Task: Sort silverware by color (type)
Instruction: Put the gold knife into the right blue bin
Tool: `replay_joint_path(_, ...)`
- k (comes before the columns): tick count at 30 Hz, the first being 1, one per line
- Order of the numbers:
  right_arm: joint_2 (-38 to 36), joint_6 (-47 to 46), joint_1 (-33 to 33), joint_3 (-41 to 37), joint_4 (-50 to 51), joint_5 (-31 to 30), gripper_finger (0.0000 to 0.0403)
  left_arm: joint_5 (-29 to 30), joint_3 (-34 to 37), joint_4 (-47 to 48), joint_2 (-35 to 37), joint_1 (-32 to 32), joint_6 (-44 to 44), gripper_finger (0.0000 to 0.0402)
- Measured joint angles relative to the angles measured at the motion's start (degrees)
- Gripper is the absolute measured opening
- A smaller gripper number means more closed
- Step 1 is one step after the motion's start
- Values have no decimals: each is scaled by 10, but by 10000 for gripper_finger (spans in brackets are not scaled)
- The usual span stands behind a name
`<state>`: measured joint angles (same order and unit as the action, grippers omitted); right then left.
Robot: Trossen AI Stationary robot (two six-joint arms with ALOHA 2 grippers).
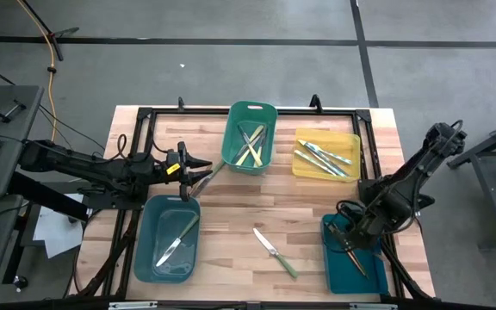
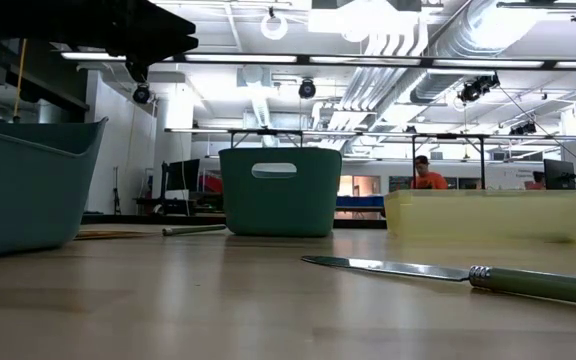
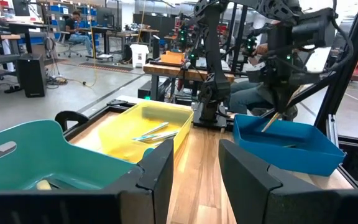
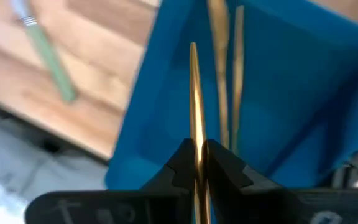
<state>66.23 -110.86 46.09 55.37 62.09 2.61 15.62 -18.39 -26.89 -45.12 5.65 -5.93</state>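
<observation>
My right gripper [image 1: 349, 231] is over the blue bin [image 1: 362, 269] at the near right, shut on a brown-gold utensil [image 4: 195, 93]. Two similar utensils [image 4: 219, 37] lie in that bin. A green-handled knife [image 1: 274, 252] lies flat on the table; it also shows in the low view [image 2: 468, 272]. My left gripper [image 1: 198, 175] is open and empty, between the grey-teal bin [image 1: 145, 250] and the green bin [image 1: 231, 142]. A thin utensil [image 1: 213, 170] lies on the table by its fingers. My right gripper pinches the brown-gold utensil between its two fingers, at a point along its shaft [image 4: 197, 144]. The utensil runs along the fingers and sticks out past their tips. The fingers slant down from above into the blue bin, and the utensil [image 3: 271, 121] slants down with them.
The green bin holds pale-handled utensils [image 1: 250, 148]. The yellow bin [image 1: 304, 168] at the far right holds several teal and green ones [image 1: 325, 157]. The grey-teal bin holds one utensil [image 1: 177, 239]. A black frame [image 1: 145, 116] runs round the table's edges.
</observation>
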Motion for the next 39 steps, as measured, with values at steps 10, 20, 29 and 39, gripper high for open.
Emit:
replay_joint_path(10, 80, 24, 1, 0, 6, -1, 16, 0, 0, 0, 0, 0, 0, 119)
replay_joint_path(20, 163, 56, 1, 0, -11, 29, 16, 0, 0, 0, 0, 0, 0, 119)
replay_joint_path(29, 205, 59, 1, 0, -27, 49, 17, 0, 0, 0, 0, 0, 1, 119)
replay_joint_path(39, 237, 101, 1, 0, -39, 57, 67, 0, 0, 0, 0, 0, 1, 119)
